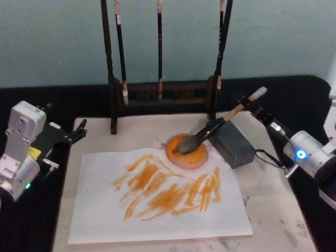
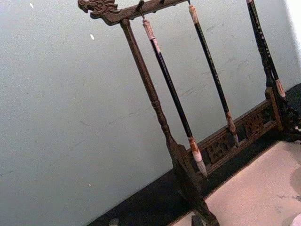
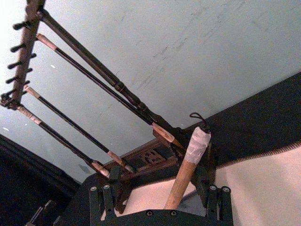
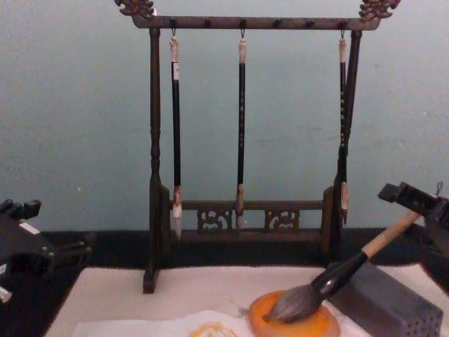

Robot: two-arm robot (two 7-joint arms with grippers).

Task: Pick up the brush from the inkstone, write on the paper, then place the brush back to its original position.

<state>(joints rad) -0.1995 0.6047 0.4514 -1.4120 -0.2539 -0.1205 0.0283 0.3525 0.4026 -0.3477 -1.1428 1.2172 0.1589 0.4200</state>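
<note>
The brush (image 1: pixel 210 131) lies slanted with its grey-black tuft resting on the inkstone (image 1: pixel 187 152) and its tan handle rising back toward the right, over the grey block (image 1: pixel 234 144) just beside the disc. The right gripper (image 1: pixel 251 105) sits at the upper end of that handle, near the white cap; in the right wrist view the handle (image 3: pixel 184 176) runs up between the two dark fingers (image 3: pixel 212 197), which stand on either side of it, and whether they press the wood or stand slightly off it cannot be told. In the chest view the tuft (image 4: pixel 293 305) touches the orange disc (image 4: pixel 295 324) while the handle climbs to the gripper (image 4: pixel 419 205) at the right edge. The paper (image 1: pixel 157 210) lies in front of the inkstone on the beige mat (image 1: pixel 273 210), its top right corner just under the disc's edge, covered with orange strokes (image 1: pixel 168 189) across its middle. Behind stands the dark wooden rack (image 1: pixel 160 94) with three thin brushes (image 4: pixel 240 126) hanging from its top bar. The left gripper (image 1: pixel 79 131) is off the mat at its left rear corner, well apart from the paper, its fingers wide apart and holding nothing.
</note>
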